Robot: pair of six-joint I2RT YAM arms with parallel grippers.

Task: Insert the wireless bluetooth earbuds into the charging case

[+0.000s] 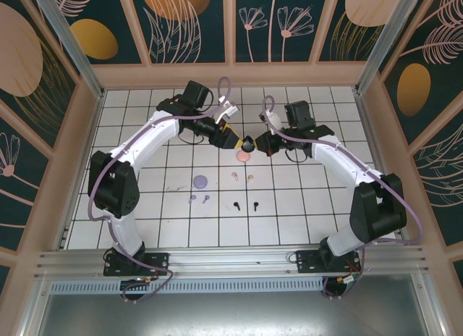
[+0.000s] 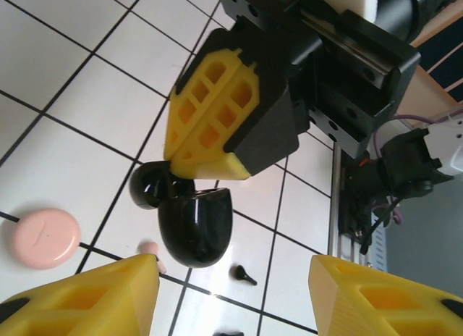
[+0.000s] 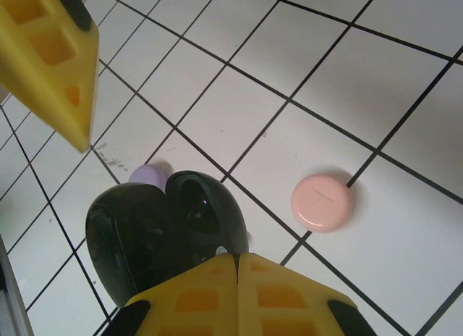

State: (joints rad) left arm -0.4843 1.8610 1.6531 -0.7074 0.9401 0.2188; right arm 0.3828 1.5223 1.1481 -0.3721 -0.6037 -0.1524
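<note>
Case [image 2: 194, 231], glossy black, lid open, is pinched by right end effector [image 3: 237, 258]; left end effector [image 2: 233, 263] gapes alongside.

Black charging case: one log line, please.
black charging case: lid open, in right end effector | left end effector: open, empty | earbuds: on tiles

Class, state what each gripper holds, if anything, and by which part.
The right gripper pinches the open black case at its body's edge beside the lid. The left gripper holds nothing.
</note>
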